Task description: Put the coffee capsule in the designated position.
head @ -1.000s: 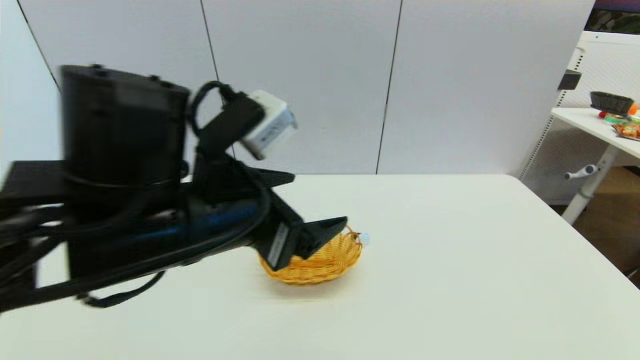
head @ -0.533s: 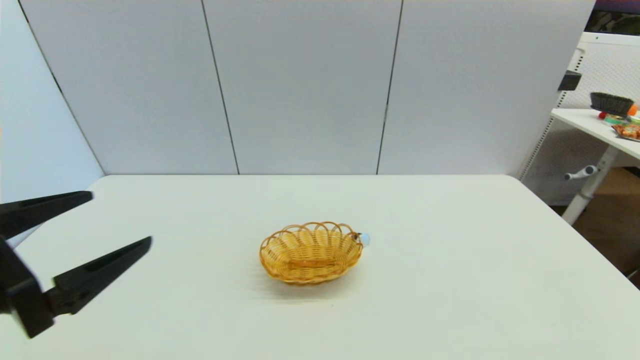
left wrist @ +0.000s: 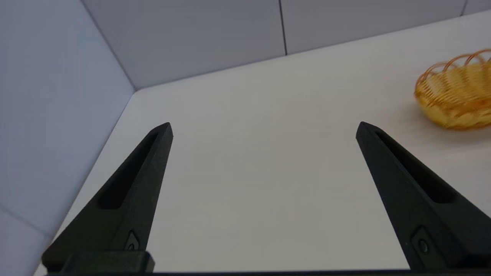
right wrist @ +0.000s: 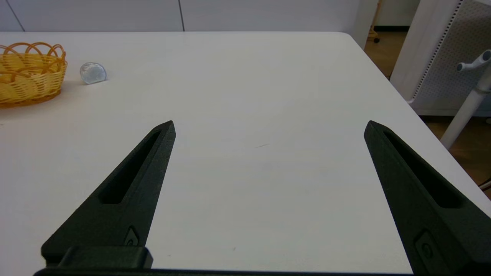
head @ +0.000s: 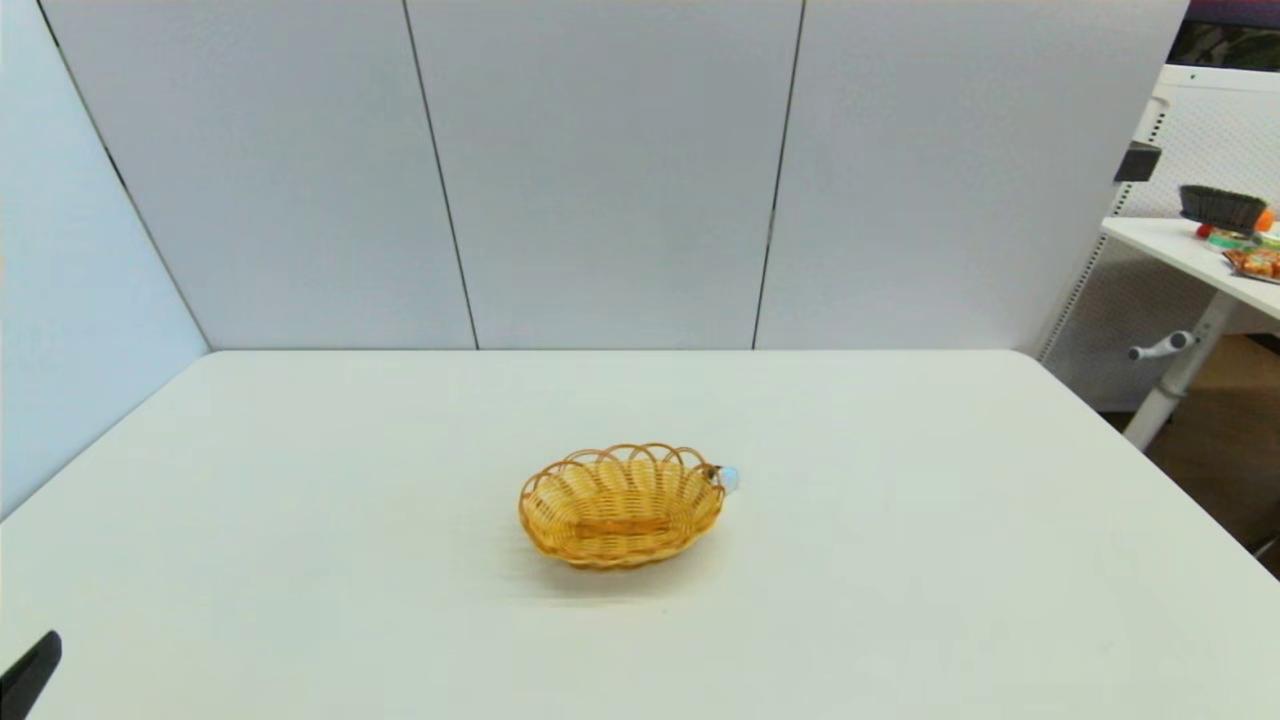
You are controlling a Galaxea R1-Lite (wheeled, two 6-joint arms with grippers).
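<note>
Both your grippers, left gripper (left wrist: pixel 264 128) and right gripper (right wrist: pixel 269 126), are hanging jaws apart over bare table (head: pixel 900 560); coffee capsule (head: pixel 728 479) is lying just right of the wicker basket (head: pixel 621 505), a small gap between them.

Lighting: bright, even and diffuse from overhead; you get no hard glare on the white desk (head: pixel 900 560).

Shadows: soft only. A faint smear lies under the wicker basket (head: pixel 620 505) toward the lower centre of the head view; in the right wrist view a pale warm tint spreads on the desk beside the basket at upper left.

Sharpness: head view crisp at centre, slightly soft at far right. In the left wrist view the basket at the right edge is smeared with motion blur; the left hand (left wrist: pixel 264 128) fingers stay sharp. Right wrist view clear throughout; the capsule face (right wrist: pixel 93 73) shows a mild sheen.

Distortion: wall seams lean outward at the head view's left edge.
</note>
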